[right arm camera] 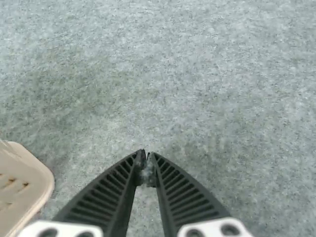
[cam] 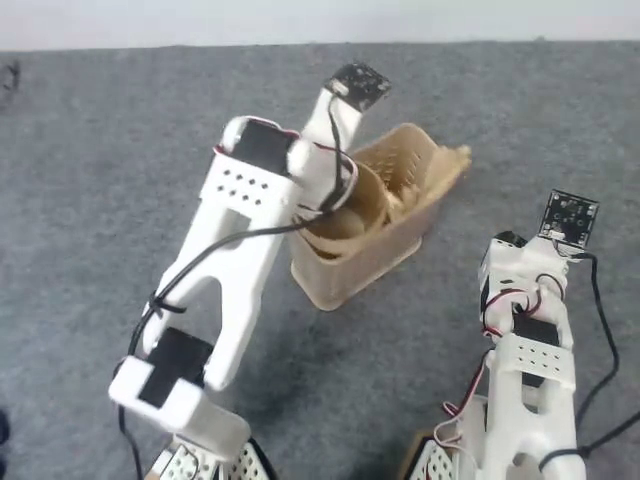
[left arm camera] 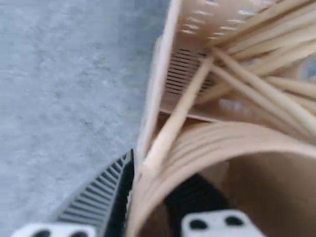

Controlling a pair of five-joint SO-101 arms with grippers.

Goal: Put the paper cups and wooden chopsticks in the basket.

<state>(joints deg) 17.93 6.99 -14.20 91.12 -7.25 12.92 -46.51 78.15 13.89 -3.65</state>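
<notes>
High view puts the left arm over the beige slotted plastic basket (cam: 350, 272) in the middle of the frame. The left tool (left arm camera: 160, 180) grips the wall of the stack of brown paper cups (left arm camera: 232, 145), with one ribbed finger outside and the other inside the mouth. The stack is at the basket's near corner, and I think it is partly down in it. The pale wooden chopsticks (left arm camera: 256, 94) lie crossed inside the basket, behind the cups.

My worry is one chopstick that leans on the basket wall and touches the cup rim, just beside the outer finger. If I push the stack lower, it can lever this stick over the edge. The basket looks light, so a sideways push from the arm could slide or tip it. Also, when I open, the cups may hang on the inner finger and come up with it.

The right tool (right arm camera: 146, 168) is closed tip to tip and holds nothing. It is low over the worktop at the right of the frame, with a basket corner near it.

The worktop (cam: 100, 150) is covered with grey short-pile carpet or felt. A pale wall strip (cam: 300, 20) runs along the top of the high view.
</notes>
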